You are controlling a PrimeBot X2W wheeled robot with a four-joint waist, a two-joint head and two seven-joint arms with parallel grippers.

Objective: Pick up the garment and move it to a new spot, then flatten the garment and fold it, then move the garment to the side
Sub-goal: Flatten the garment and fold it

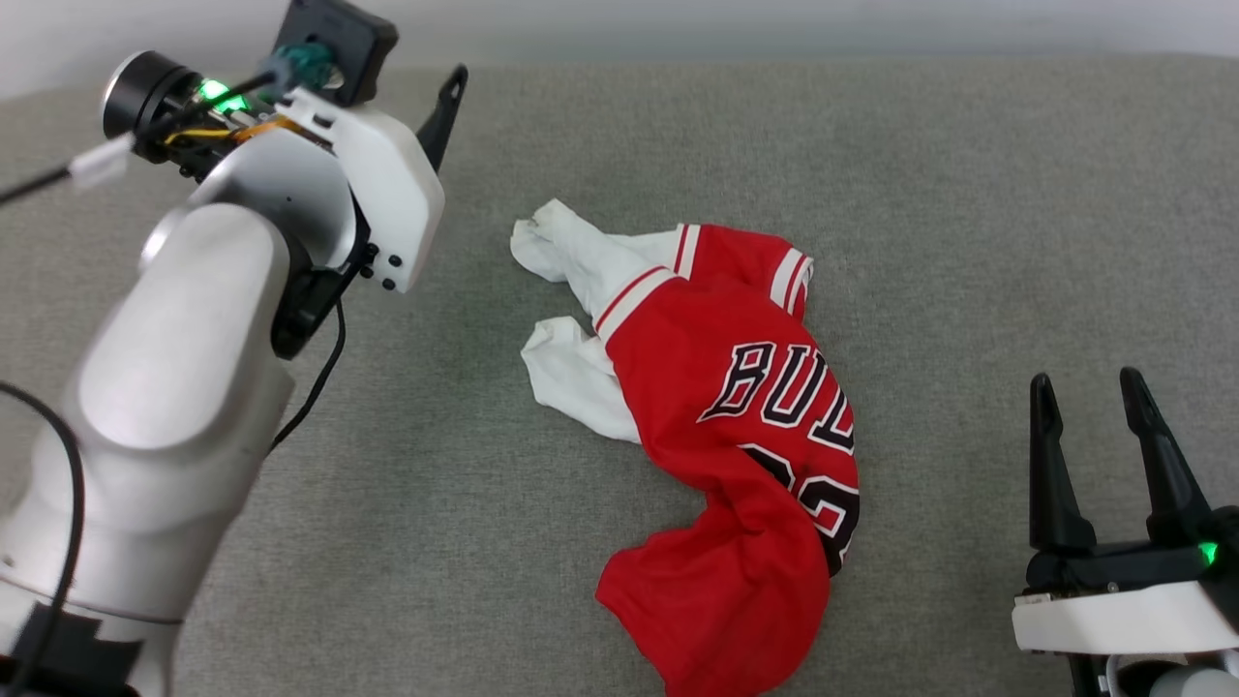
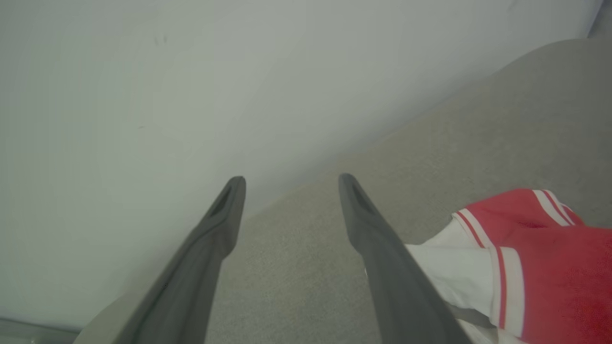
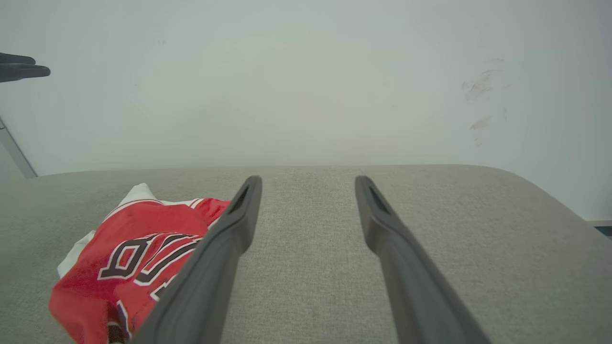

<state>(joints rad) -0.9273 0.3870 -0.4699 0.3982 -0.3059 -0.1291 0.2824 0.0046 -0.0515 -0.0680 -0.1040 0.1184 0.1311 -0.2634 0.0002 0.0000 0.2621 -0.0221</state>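
Red garment [image 1: 736, 426] crumpled; right wrist view adds wall marks [image 3: 482, 82], possibly scuffs.

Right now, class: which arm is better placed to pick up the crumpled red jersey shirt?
Probably left: the open left tool hangs right beside the red jersey shirt's white sleeves; the open right tool sits farther off.

Right gripper [image 3: 307, 180] rises from bottom centre, fingers spread, nothing between them. Crumpled red-and-white garment [image 3: 143, 224] lies lower left on the grey fabric surface [image 3: 478, 215], partly behind one finger. Pale wall [image 3: 306, 86] above; scuff marks [image 3: 483, 95] upper right. Left gripper [image 3: 41, 66] tips at upper left edge.
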